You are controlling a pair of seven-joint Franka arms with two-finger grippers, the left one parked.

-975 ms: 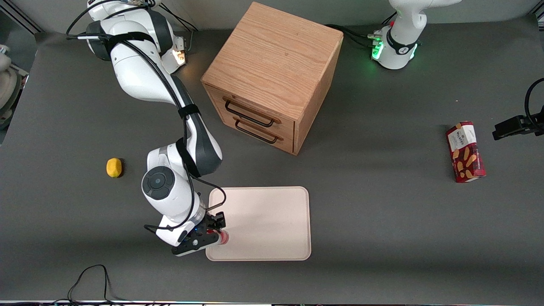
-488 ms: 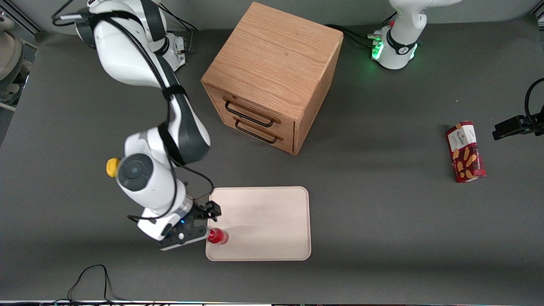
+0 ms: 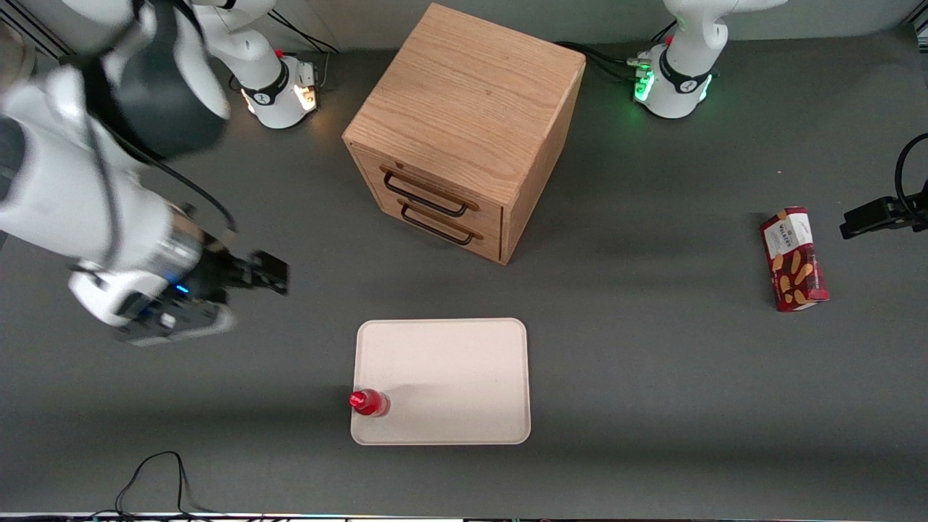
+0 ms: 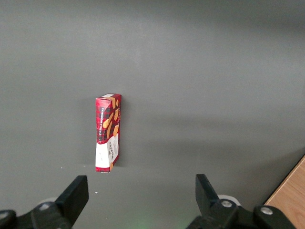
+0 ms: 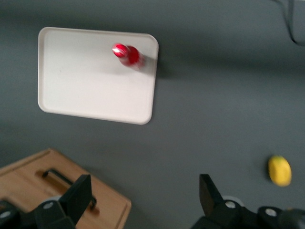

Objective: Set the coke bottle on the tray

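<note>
The coke bottle [image 3: 370, 403] [image 5: 127, 54], small and red with a red cap, stands upright on the pale cream-pink tray [image 3: 449, 377] [image 5: 86, 81]. It is in the tray corner nearest the front camera, toward the working arm's end. My right gripper [image 3: 272, 279] [image 5: 145, 193] is open and holds nothing. It hangs high above the table, well apart from the bottle, farther from the front camera and toward the working arm's end.
A wooden two-drawer cabinet [image 3: 464, 130] [image 5: 57, 186] stands farther from the front camera than the tray. A yellow lemon [image 5: 279, 170] lies on the table under my arm. A red snack box [image 3: 794, 259] [image 4: 108, 132] lies toward the parked arm's end. A black cable [image 3: 156, 471] loops at the near edge.
My gripper let go of the coke bottle, which stays upright on the tray. The gripper then rose and swung away toward the working arm's end.
</note>
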